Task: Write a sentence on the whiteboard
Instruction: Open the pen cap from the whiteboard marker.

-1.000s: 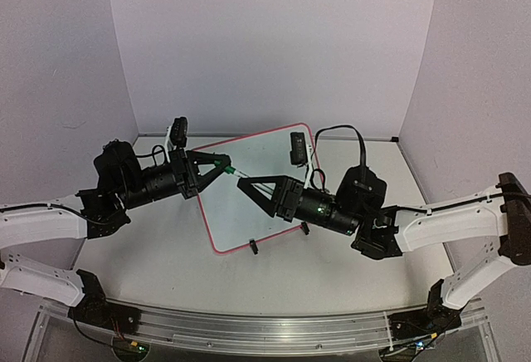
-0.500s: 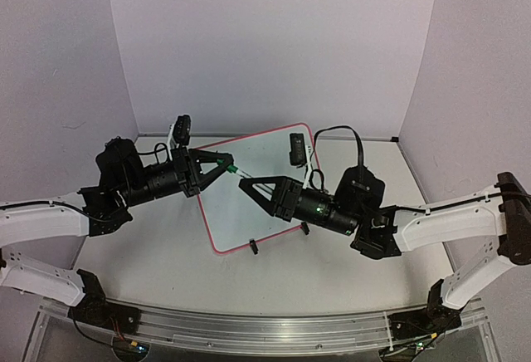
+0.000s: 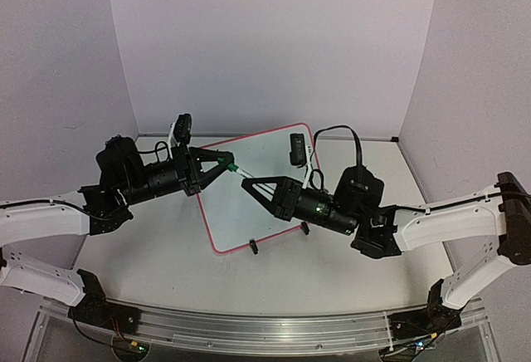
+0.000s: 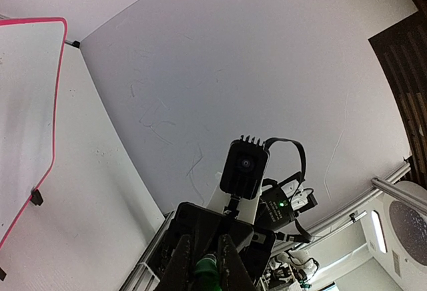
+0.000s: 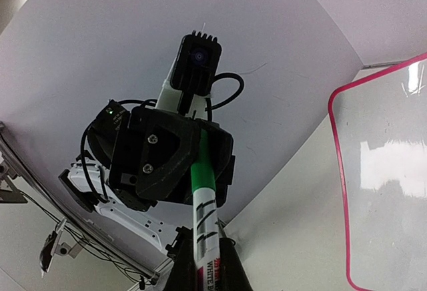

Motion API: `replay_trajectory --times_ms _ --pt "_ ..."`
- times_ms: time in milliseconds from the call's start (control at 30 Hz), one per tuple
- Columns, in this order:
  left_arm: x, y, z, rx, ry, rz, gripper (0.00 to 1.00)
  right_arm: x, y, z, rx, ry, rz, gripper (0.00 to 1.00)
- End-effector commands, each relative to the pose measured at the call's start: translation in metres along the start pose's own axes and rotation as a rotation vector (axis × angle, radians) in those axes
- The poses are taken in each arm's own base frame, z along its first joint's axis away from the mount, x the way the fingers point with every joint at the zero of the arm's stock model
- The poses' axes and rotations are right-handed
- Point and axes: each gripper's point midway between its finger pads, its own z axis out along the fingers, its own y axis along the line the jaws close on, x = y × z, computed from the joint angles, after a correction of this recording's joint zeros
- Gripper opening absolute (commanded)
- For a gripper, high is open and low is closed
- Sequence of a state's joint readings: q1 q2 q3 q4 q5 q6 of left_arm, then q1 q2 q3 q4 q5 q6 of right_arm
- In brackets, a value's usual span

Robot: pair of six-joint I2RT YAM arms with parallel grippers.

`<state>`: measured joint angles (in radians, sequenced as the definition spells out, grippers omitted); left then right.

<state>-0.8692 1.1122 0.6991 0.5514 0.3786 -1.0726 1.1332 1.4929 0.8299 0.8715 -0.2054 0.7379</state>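
A white-barrelled marker (image 5: 204,214) is held in the air between the two arms, above the whiteboard (image 3: 236,221). Its green cap (image 3: 230,166) is pinched by the left gripper (image 3: 221,163), whose fingers are pressed onto it from both sides. The barrel is clamped by the right gripper (image 3: 249,185), with the jaws closed tight on it. The two grippers are pointed at each other, their tips close together along the marker. The whiteboard, rimmed in pink-red, lies on the table (image 3: 166,271) near its middle, turned at an angle, with its two black clip feet (image 3: 254,247) on the near edge. In the wrist views its face is seen as white with glare.
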Motion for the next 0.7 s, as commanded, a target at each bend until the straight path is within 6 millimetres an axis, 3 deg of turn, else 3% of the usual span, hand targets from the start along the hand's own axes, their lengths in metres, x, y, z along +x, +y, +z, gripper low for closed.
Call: replay_trajectory --times_ms 0,133,233,367,667 --pt "-0.0027 0.0051 0.0008 -0.035 -0.006 0.019 0.00 -0.0215 0.0316 -0.0028 -0.098 -0.071 -0.018 0.00" --pt "-0.0040 0.0073 -0.0019 -0.045 -0.015 0.014 0.00 -0.0218 0.0326 -0.0042 -0.103 -0.072 -0.020 0.01" --pt "-0.0055 0.0077 -0.0041 -0.042 -0.024 0.005 0.00 -0.0221 0.0329 -0.0047 -0.104 -0.073 -0.019 0.20" --pt "-0.0069 0.0063 -0.0055 -0.035 -0.028 0.001 0.00 -0.0221 0.0319 -0.0053 -0.100 -0.077 -0.017 0.31" --pt "-0.0077 0.0054 -0.0084 -0.029 -0.035 -0.004 0.00 -0.0226 0.0298 -0.0072 -0.093 -0.085 -0.010 0.33"
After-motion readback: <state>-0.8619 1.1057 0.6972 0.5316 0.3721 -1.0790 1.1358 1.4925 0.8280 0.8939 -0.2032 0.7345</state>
